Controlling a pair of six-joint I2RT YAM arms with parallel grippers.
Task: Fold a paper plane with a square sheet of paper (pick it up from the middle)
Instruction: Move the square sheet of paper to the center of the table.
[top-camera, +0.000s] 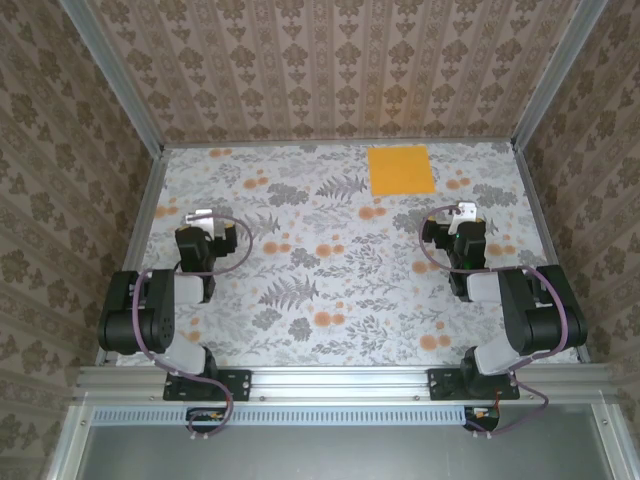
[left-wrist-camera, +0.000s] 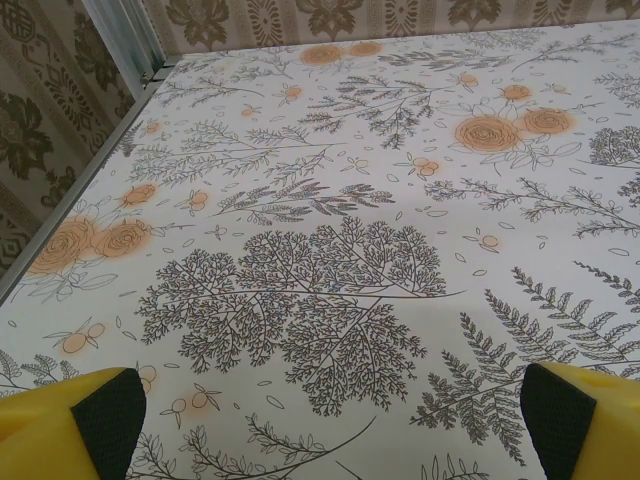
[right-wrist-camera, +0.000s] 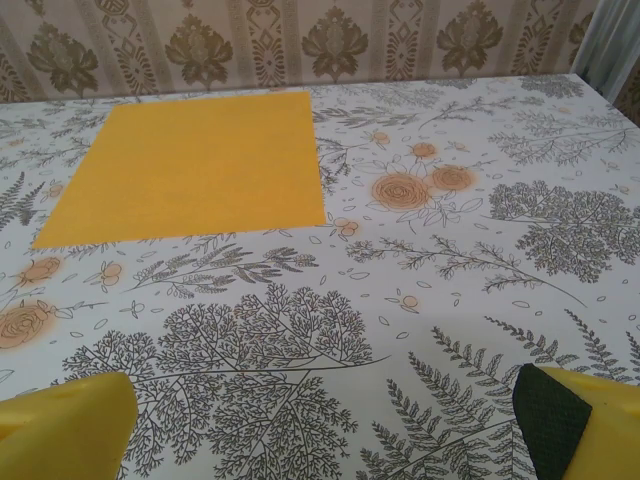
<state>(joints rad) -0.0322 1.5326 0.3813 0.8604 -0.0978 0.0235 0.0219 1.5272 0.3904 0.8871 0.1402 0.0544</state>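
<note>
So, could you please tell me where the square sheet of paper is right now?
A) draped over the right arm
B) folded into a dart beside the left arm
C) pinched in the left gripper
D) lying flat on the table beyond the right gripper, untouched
D: the square sheet of paper lies flat and unfolded on the floral table near its far edge, beyond the open right gripper, which is not touching it.

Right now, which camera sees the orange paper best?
The right wrist view: the square sheet of paper lies large, all four edges visible. The top external view shows it whole but small.
</note>
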